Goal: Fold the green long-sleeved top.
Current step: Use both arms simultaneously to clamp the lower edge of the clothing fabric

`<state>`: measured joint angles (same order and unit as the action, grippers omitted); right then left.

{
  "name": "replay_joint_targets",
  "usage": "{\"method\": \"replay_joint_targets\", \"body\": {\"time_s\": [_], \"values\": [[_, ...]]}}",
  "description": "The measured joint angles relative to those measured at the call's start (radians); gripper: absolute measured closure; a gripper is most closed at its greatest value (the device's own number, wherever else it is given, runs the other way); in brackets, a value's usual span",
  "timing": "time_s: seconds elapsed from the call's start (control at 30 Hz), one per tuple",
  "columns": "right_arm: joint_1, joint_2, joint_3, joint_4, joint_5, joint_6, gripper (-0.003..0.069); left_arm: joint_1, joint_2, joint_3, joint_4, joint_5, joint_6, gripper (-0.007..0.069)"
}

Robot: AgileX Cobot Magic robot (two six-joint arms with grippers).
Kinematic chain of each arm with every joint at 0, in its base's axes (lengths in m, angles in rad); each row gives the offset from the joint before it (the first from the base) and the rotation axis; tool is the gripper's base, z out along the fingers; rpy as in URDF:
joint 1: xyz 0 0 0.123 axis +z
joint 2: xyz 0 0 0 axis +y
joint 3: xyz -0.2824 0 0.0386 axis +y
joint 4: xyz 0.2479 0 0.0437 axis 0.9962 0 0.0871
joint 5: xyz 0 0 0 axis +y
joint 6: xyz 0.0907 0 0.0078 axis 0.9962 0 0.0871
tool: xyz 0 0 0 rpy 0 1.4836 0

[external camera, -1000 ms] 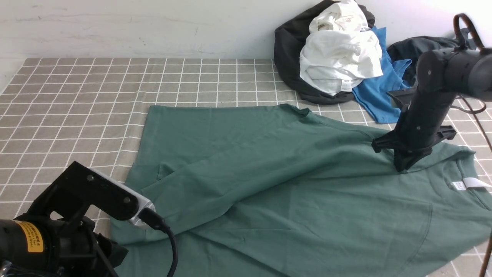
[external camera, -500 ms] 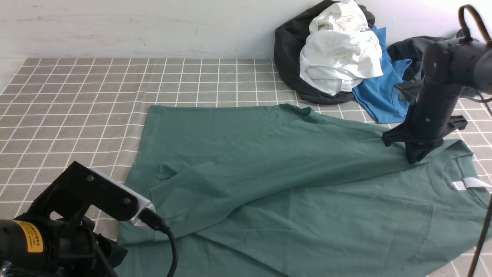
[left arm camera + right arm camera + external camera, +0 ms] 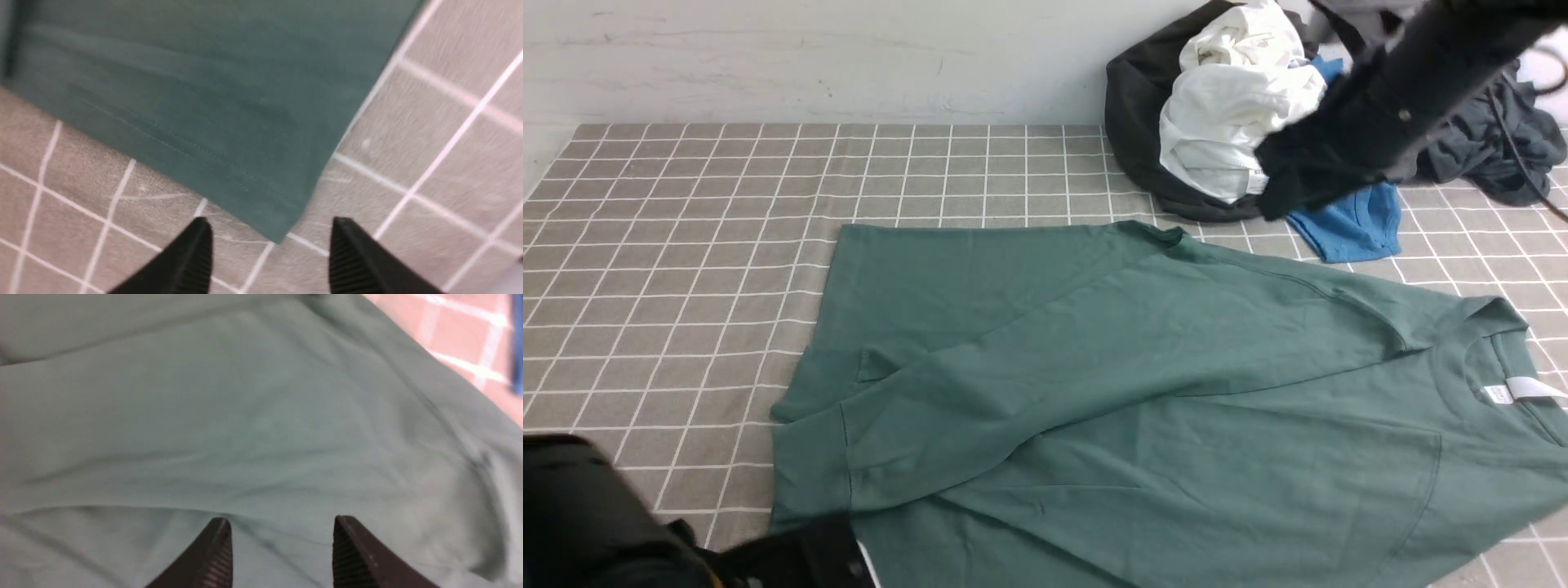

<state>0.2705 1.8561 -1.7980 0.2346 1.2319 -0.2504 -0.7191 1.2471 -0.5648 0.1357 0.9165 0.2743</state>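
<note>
Both pincers have just let go. The left pincer [image 3: 269,249] stands open just short of the cuff [image 3: 278,216]. The right pincer [image 3: 282,528], jaws apart and empty, has lifted off the shoulder. That leaves the sleeve [image 3: 1094,359] folded slantwise across the green long-sleeved top [image 3: 1217,457]. I'd call that fold laid, with more to come. The top lies flat on the counter [image 3: 686,245], its long axis left to right, collar [image 3: 1494,322] to the robot's right.
</note>
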Motion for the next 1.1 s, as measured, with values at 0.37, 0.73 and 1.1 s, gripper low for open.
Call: {"method": "replay_joint_targets", "body": {"time_s": [0.37, 0.73, 1.1], "values": [[0.095, -0.210, 0.206, -0.029, 0.004, -0.058, 0.0337, -0.076, 0.273, -0.010, 0.097, -0.056, 0.023, 0.0255], [0.095, -0.502, 0.376, -0.049, -0.098, -0.216, 0.0412, -0.076, 0.064, -0.016, 0.124, -0.081, -0.015, 0.0630], [0.095, -0.644, 0.974, -0.162, -0.204, -0.398, 0.0406, -0.021, -0.081, -0.016, 0.138, -0.059, -0.205, 0.0631]]}}
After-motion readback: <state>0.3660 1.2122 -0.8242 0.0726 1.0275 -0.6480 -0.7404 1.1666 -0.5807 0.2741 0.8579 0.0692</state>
